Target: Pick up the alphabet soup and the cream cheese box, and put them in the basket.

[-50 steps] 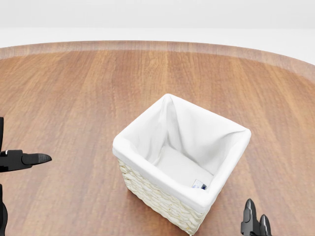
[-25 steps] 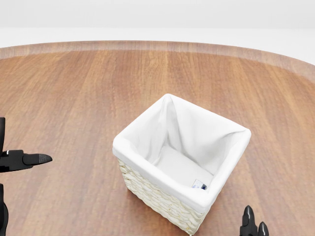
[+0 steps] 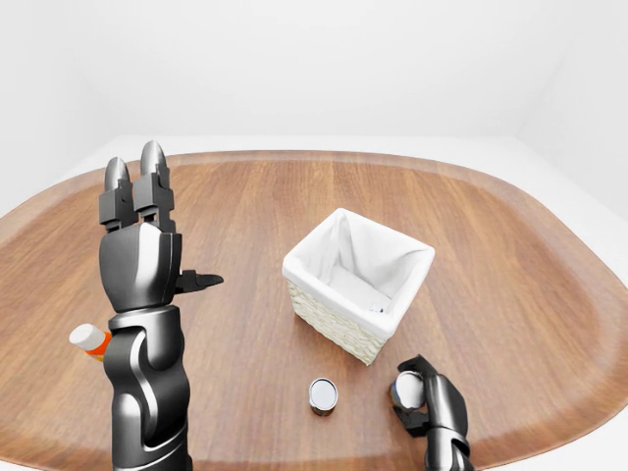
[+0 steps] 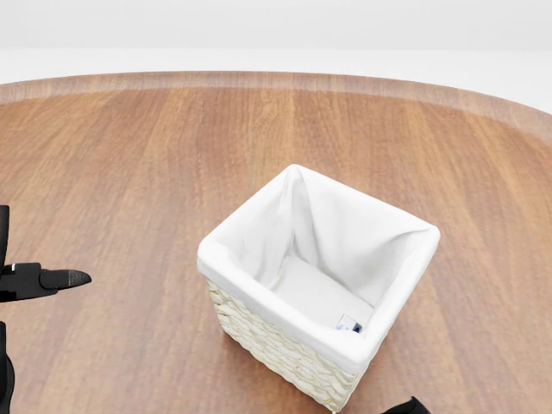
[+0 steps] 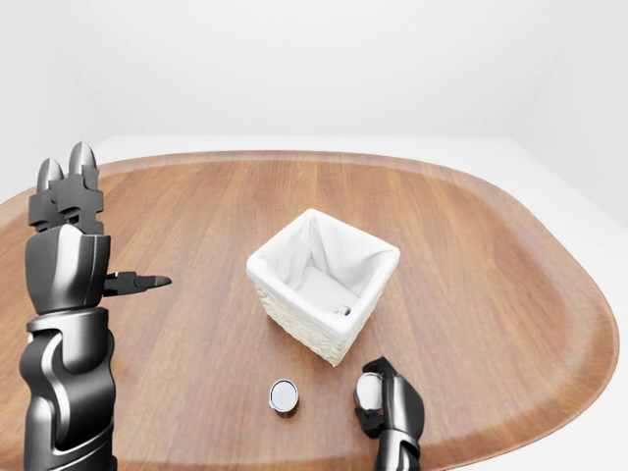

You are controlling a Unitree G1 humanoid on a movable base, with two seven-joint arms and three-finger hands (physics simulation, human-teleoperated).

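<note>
Your right hand [image 3: 424,394] sits low at the near edge, fingers curled round a pale round-ended thing; you cannot tell what it is. Your left hand [image 3: 140,231] is raised upright, fingers straight, thumb out, gripping nothing. A small can [image 3: 323,394] stands just left of the right hand, label unreadable. The basket [image 3: 355,284] sits farther, mid-table [image 3: 510,255].

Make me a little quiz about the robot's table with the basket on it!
1. True or false: the left hand is raised with its fingers open.
2. What stands upright on the table just below the basket in the left-eye view? A) small can B) spoon C) mug
3. Fill in: the right hand is wrapped round a small ____-topped thing.

Key: 1 true; 2 A; 3 white.
</note>
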